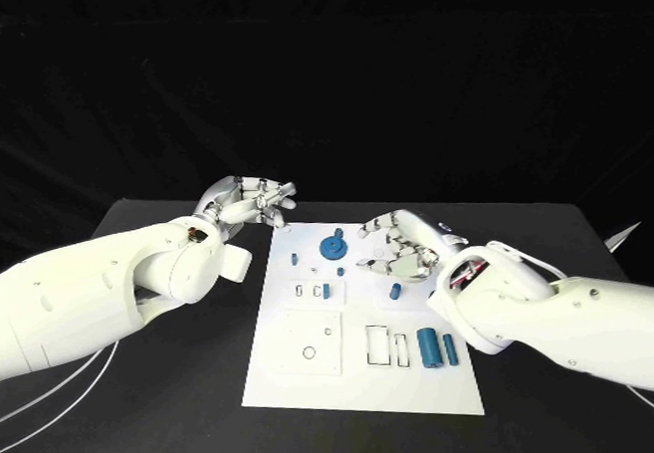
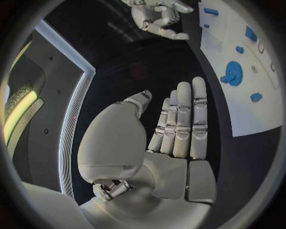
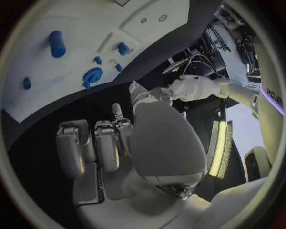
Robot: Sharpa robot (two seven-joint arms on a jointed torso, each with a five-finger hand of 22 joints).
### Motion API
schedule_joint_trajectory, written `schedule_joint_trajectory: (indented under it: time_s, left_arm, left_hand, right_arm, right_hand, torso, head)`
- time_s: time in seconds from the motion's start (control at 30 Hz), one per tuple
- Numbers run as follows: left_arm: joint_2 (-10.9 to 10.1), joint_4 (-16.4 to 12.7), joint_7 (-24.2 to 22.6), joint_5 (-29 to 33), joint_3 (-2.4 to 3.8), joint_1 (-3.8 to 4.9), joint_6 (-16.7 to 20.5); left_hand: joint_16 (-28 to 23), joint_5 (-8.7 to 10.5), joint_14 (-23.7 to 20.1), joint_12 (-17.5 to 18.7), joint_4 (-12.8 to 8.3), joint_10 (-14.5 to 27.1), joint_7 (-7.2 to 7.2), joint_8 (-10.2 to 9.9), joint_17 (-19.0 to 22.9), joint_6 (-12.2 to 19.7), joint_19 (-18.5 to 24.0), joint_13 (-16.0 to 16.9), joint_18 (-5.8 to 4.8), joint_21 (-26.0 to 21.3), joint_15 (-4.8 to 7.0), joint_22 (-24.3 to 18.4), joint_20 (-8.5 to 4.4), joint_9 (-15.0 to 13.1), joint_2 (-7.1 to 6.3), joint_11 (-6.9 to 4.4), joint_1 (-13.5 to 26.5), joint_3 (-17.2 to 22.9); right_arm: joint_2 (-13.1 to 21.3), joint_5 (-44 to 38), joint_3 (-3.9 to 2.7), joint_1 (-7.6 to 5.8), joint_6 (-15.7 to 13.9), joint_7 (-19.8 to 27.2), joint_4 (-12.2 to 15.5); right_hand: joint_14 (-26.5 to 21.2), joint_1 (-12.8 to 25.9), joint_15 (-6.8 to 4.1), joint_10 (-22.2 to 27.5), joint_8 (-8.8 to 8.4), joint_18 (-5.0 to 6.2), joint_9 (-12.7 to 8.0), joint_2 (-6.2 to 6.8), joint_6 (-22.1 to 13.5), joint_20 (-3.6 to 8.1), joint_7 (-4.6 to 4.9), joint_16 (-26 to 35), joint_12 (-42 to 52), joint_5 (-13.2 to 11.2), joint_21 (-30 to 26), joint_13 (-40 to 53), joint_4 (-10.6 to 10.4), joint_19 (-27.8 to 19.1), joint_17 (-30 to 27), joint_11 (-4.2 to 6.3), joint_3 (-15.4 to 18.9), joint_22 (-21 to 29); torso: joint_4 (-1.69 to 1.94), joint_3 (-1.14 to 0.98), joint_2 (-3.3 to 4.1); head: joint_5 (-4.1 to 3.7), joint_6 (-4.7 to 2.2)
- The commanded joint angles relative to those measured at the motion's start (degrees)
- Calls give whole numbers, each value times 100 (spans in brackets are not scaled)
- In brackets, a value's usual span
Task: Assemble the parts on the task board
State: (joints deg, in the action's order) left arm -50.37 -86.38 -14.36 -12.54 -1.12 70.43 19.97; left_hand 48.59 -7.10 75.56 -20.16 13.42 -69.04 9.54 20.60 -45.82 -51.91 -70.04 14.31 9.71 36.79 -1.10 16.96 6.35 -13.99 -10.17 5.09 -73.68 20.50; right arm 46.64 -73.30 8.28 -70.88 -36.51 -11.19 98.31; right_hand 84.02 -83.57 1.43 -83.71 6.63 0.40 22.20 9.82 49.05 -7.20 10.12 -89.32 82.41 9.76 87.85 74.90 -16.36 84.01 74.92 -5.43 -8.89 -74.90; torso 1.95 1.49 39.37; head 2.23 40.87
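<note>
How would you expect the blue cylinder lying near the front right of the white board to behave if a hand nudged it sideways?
The blue cylinder lies on its side on the flat task board, so a sideways nudge would probably set it rolling. Its smooth, rounded surface looks rigid, so it likely won't bend, but might slip in a loose pinch. The smaller cylinder lies close beside it and could get knocked.

Both my hands empty, arms reaching in from either side

My left hand (image 1: 251, 201) hovers with fingers (image 2: 183, 119) straight and together, holding nothing. My right hand (image 1: 399, 246) curls its fingers (image 3: 95, 148) inward around nothing.
</note>
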Motion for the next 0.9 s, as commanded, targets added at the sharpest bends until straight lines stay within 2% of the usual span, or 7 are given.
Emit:
schedule_joint_trajectory:
  time_s: [0.03,0.07,0.1,0.17,0.33,0.57,0.9]
  left_arm:
    - [21,49,1013,-1086,11,30,-481]
    - [33,70,1198,-1288,14,47,-598]
    - [51,93,1388,-1494,16,68,-722]
    - [104,147,1802,-1886,18,118,-1011]
    - [326,303,2857,-2861,20,245,-1765]
    - [779,543,3871,-3880,-18,414,-2693]
    - [1310,968,4309,-4410,-229,622,-3458]
  left_hand:
    - [1814,-6,48,-1200,139,497,-69,660,-1490,342,123,978,-19,1093,52,875,-128,-492,10,-81,2,-172]
    - [2246,-3,293,-1469,174,452,-92,810,-1966,330,-20,1161,-88,1567,76,1488,-128,-593,44,-104,7,-185]
    - [2853,-22,613,-2290,222,602,-247,1226,-2606,491,-191,1772,-186,2439,172,2493,-136,-904,130,-124,256,-290]
    - [3262,-26,850,-3277,312,537,-253,1656,-3099,567,-273,2645,-256,3093,205,3293,-164,-1222,254,-237,501,-339]
    - [3719,-27,1160,-4763,335,-91,-409,2300,-3729,561,-467,4299,-394,3899,307,4362,-230,-1746,321,-362,801,-478]
    - [3893,-13,1281,-5129,340,-362,-509,2565,-4001,499,-612,4760,-460,4160,387,4771,-299,-2059,369,-458,950,-612]
    - [3890,-10,1272,-5137,342,-303,-478,2521,-4001,655,-605,4792,-475,4223,369,4866,-297,-2182,472,-432,1127,-731]
  right_arm:
    - [240,1339,-11,-136,150,687,80]
    - [329,1485,-13,-190,198,716,89]
    - [413,1624,-14,-240,242,742,92]
    - [562,1872,-15,-328,318,784,85]
    - [868,2413,-19,-482,506,909,26]
    - [985,2681,-21,-591,563,943,-212]
    - [965,2724,-21,-623,558,855,-396]
  right_hand:
    - [543,17,-57,-5,28,24,2,-63,34,46,2,11,-5,22,-5,877,-3,489,1299,23,-29,-1338]
    - [543,25,-59,-15,35,23,3,-65,40,48,-1,11,6,24,-3,886,-4,491,1300,25,-31,-1340]
    - [544,34,-61,-18,41,23,4,-65,44,49,-2,10,10,25,-3,889,-6,491,1303,26,-32,-1341]
    - [544,36,-61,-19,42,23,4,-65,45,50,-3,9,11,25,-3,889,-6,491,1304,26,-32,-1341]
    - [543,57,-66,-7,52,27,1,-44,38,55,-6,11,-3,37,-19,876,-1,483,1300,30,-28,-1329]
    - [543,74,-68,-2,53,28,-4,-20,19,58,-5,13,-9,48,-21,871,2,482,1296,30,-21,-1327]
    - [540,94,-69,13,53,33,-9,-5,0,61,-4,18,-26,64,-40,856,-1,474,1285,30,-16,-1313]
  torso:
    - [-40,-27,-63]
    - [-45,-31,-70]
    - [-47,-32,-77]
    - [-51,-37,-90]
    - [-40,-62,-127]
    - [-36,-79,-145]
    - [-26,-81,-137]
  head:
    - [42,13]
    - [42,9]
    - [40,10]
    - [39,22]
    - [52,76]
    - [58,121]
    - [66,155]
